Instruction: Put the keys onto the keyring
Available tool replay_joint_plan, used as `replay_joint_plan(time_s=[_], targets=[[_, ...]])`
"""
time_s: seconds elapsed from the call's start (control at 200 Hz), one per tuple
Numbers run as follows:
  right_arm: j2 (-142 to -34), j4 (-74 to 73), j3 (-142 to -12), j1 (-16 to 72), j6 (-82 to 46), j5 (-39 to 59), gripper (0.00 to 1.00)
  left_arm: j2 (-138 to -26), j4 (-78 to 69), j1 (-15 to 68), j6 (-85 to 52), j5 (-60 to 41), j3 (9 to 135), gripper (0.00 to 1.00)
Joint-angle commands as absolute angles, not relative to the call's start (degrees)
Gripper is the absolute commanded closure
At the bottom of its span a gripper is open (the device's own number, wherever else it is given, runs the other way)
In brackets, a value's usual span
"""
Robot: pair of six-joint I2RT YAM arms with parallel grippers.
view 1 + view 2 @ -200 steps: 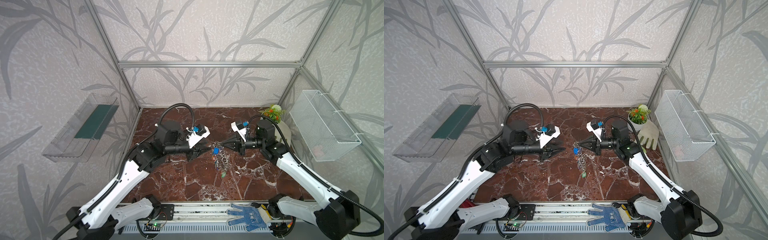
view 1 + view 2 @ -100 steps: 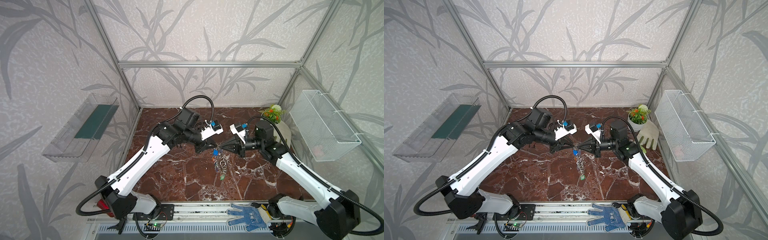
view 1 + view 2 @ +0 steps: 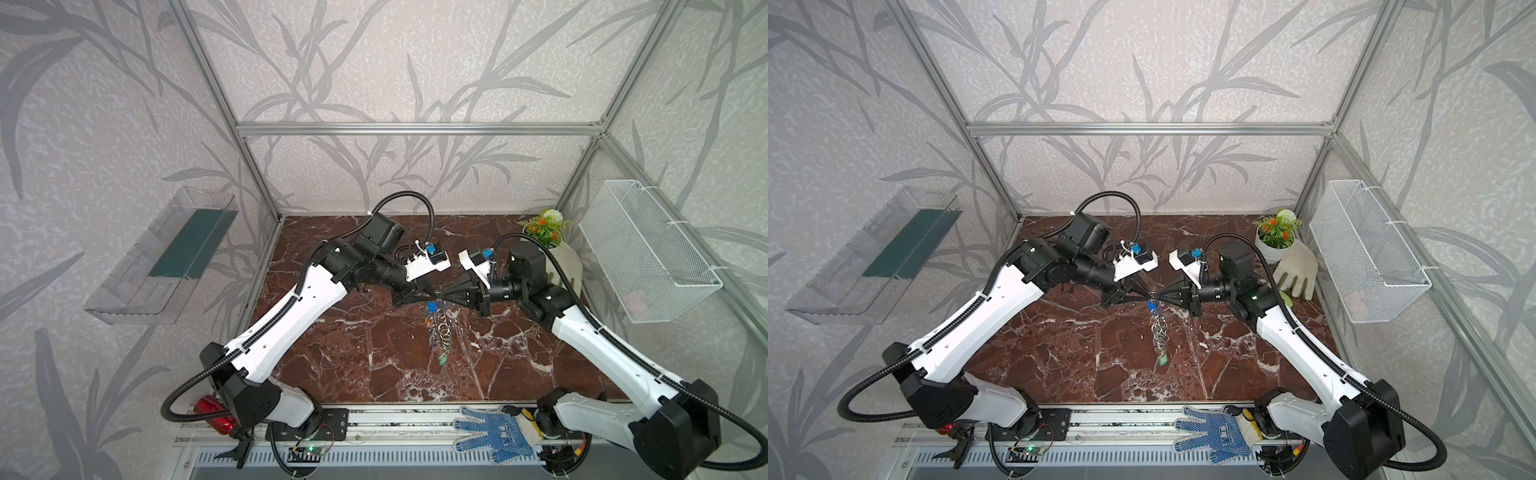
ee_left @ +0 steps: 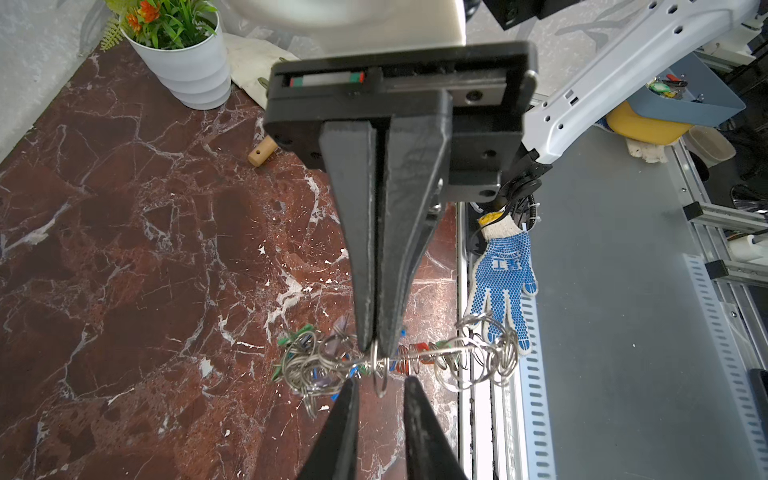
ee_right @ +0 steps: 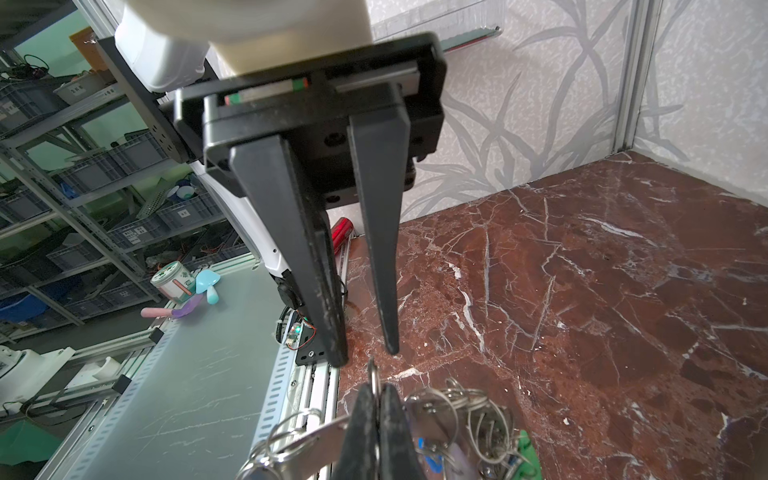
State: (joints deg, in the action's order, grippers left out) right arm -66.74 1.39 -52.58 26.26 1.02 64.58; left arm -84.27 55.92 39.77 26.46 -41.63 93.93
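Left claw [image 3: 432, 295] has reached keyring [image 3: 442, 328] above marble tabletop [image 3: 353, 353].

The left arm [image 3: 291, 320] and the right arm [image 3: 598, 345] are built alike: long white shells, black joints and a bulky black block near the base. Small round screw holes dot the white shells. A ribbed black cable [image 3: 405, 193] arcs over each wrist, and another loops out from each base. Each wrist carries a white bracket [image 3: 424, 266] with a small blue part on top. The left gripper [image 5: 365, 356] and the right gripper [image 4: 375, 347] each have a flat black body with a silver rail [image 4: 328, 79] tipped red and green. Each has two long black fingers [image 4: 359, 232] that taper to narrow tips, with scuffed edges.
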Motion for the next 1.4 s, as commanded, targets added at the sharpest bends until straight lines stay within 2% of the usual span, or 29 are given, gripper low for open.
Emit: replay_joint_plan(time_s=[0.0, 0.27, 0.47, 0.65, 0.69, 0.845, 1.035, 1.215, 1.395], targets=[[-65.8, -0.6, -54.9, 26.6, 1.5, 66.6, 1.00, -85.4, 57.1, 40.2, 27.6, -42.7, 96.3, 0.80], [-65.9, -0.8, -54.9, 26.6, 1.4, 66.7, 1.00, -86.5, 57.7, 40.5, 27.4, -42.0, 97.1, 0.93], [-65.7, -1.0, -54.9, 26.6, 1.3, 67.0, 1.00, -87.4, 58.3, 40.9, 27.3, -41.7, 97.7, 1.00], [-65.7, -1.3, -55.0, 26.6, 1.0, 67.0, 1.00, -88.2, 59.4, 41.3, 27.4, -41.7, 98.5, 0.97], [-65.7, -1.3, -55.1, 26.6, 1.0, 67.1, 1.00, -88.4, 59.5, 41.2, 27.4, -41.7, 98.5, 1.00], [-65.5, -1.4, -55.1, 26.6, 0.8, 66.9, 1.00, -88.2, 57.9, 41.4, 25.5, -42.2, 97.7, 1.00], [-65.5, -0.4, -55.0, 26.6, 1.1, 64.8, 1.00, -80.6, 38.2, 41.1, 17.0, -34.9, 85.0, 1.00], [-66.2, 0.1, -55.2, 26.6, 0.4, 63.9, 0.90, -72.5, 20.3, 40.7, 8.9, -36.0, 72.4, 1.00], [-65.9, -0.8, -55.2, 26.6, -0.6, 63.9, 0.79, -68.2, 11.0, 40.7, 4.3, -36.1, 65.2, 1.00]])
